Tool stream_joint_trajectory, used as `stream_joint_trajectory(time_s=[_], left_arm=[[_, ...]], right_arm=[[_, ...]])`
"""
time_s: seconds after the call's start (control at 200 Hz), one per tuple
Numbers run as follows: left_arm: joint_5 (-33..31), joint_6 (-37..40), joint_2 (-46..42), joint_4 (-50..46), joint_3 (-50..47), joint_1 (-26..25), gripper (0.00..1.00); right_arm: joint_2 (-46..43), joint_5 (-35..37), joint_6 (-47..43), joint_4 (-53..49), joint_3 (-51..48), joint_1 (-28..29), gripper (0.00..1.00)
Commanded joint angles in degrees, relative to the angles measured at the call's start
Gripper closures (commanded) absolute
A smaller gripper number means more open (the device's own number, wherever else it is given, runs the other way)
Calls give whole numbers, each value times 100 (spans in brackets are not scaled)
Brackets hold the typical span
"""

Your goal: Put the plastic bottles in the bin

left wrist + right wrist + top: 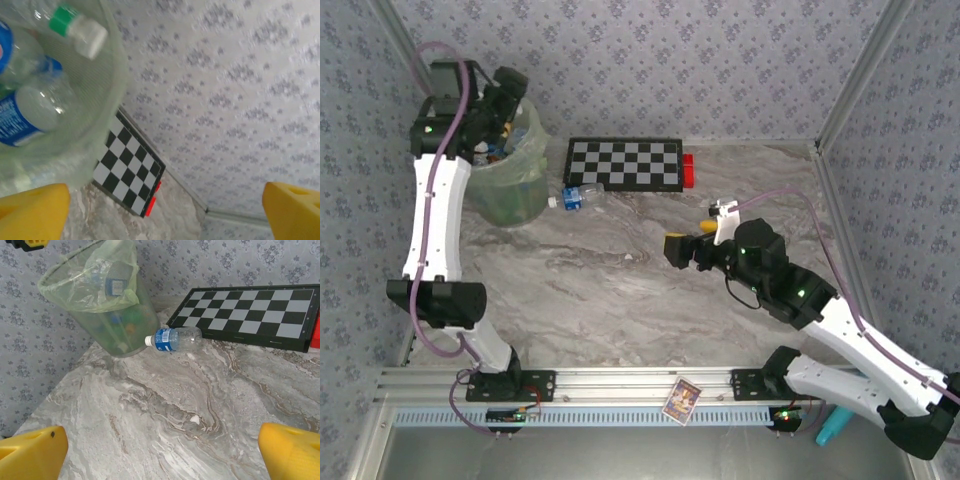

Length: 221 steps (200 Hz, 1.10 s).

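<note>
left tool (pixel 165 215): jaws wide apart, above bin (pixel 512 195), upper left | right tool (pixel 160 452): jaws wide apart, empty | bottle (pixel 175 338): lying on table (pixel 150 410) beside bin

Left arm (pixel 430 210) and right arm (pixel 845 325) hold jaws spread wide.

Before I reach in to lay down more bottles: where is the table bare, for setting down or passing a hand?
Bare: the marble middle of the table, bordered by the left arm, the checkerboard and the right pincer. Crowded: the far left corner, where the bin stands under the left pincer and one bottle lies between it and the checkerboard.
</note>
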Motion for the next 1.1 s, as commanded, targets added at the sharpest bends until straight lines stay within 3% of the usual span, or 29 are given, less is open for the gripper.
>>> stream_joint_trajectory(time_s=[0.0,0.13,0.33,0.475,0.76,0.925,1.099], left_arm=[[-438,879,-200,-188,-21,-509,0],[-1036,1709,-152,-617,24,-1285,0],[-2513,3246,201,-1173,22,-2404,0],[-3443,4025,651,-1297,-120,-2903,0],[-3895,4423,1750,-1214,-250,-2918,0],[-3891,4501,2406,-928,-159,-2740,0],[-3486,4465,2952,-815,137,-2404,0]], right_arm=[[32,-150,-191,38,195,-77,1],[35,-150,-292,61,249,-182,1],[-55,2,-325,38,354,-269,1],[-250,125,-325,-152,333,-287,1],[-668,363,-182,-470,293,-293,1],[-1119,564,0,-804,132,-260,1],[-1381,667,65,-1173,139,-266,1]])
